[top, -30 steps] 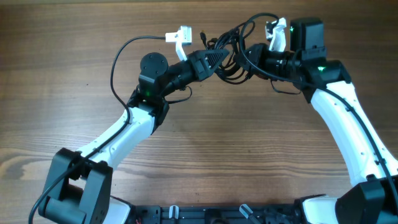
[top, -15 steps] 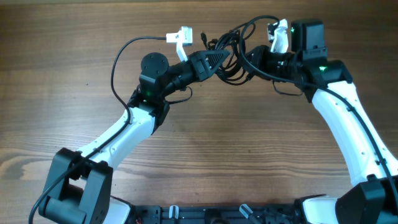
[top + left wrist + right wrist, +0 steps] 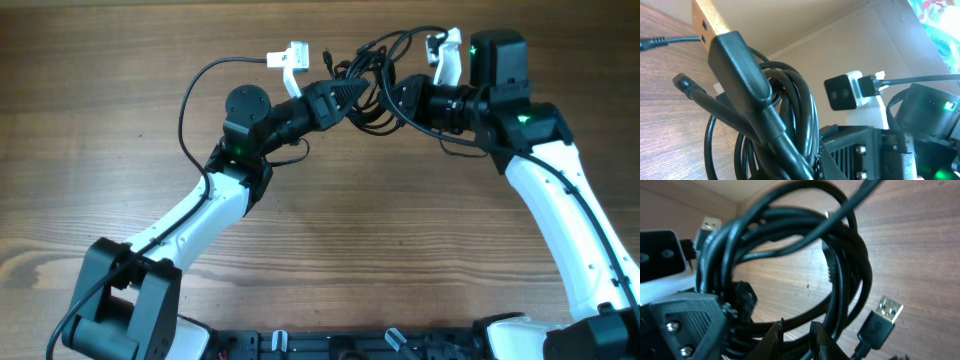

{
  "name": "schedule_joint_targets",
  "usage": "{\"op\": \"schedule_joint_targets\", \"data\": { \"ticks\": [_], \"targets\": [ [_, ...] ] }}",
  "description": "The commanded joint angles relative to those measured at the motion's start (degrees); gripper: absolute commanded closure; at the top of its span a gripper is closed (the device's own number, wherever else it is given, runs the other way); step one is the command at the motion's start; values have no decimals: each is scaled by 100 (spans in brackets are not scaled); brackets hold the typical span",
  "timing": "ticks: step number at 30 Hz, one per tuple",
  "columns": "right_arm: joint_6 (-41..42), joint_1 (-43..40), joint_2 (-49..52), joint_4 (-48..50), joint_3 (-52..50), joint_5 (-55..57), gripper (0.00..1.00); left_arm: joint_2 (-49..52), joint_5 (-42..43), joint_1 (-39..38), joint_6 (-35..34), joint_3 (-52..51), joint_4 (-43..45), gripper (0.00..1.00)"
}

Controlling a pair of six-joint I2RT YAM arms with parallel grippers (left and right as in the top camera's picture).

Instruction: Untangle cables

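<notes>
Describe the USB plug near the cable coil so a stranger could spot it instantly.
Near the far edge of the wooden table is a coil of black cables. In the right wrist view, the USB plug sits just outside the coil's lower right; its shiny rectangular silver tip sets it apart from the all-black loops.

Counter (image 3: 100, 120) was brown wood grain, matt. Cables (image 3: 840, 275) had black rubbery sheath, smooth, slight sheen. USB plug (image 3: 888, 309) showed bright metal shell, black moulded grip. Left arm shell (image 3: 190, 225) looked white glossy plastic. Right pincer (image 3: 795, 330) was matt black plastic.
</notes>
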Motion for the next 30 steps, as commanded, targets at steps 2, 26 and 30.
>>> {"op": "schedule_joint_targets", "data": {
  "ticks": [2, 26, 30],
  "targets": [
    [105, 9, 192, -107, 81, 269, 80, -96, 125, -22, -11, 76, 140, 96],
    [61, -409, 317, 109, 83, -48, 67, -94, 269, -94, -111, 76, 103, 96],
    [-544, -474, -142, 199, 83, -343, 59, -94, 267, -85, -116, 76, 92, 96]
  ]
}}
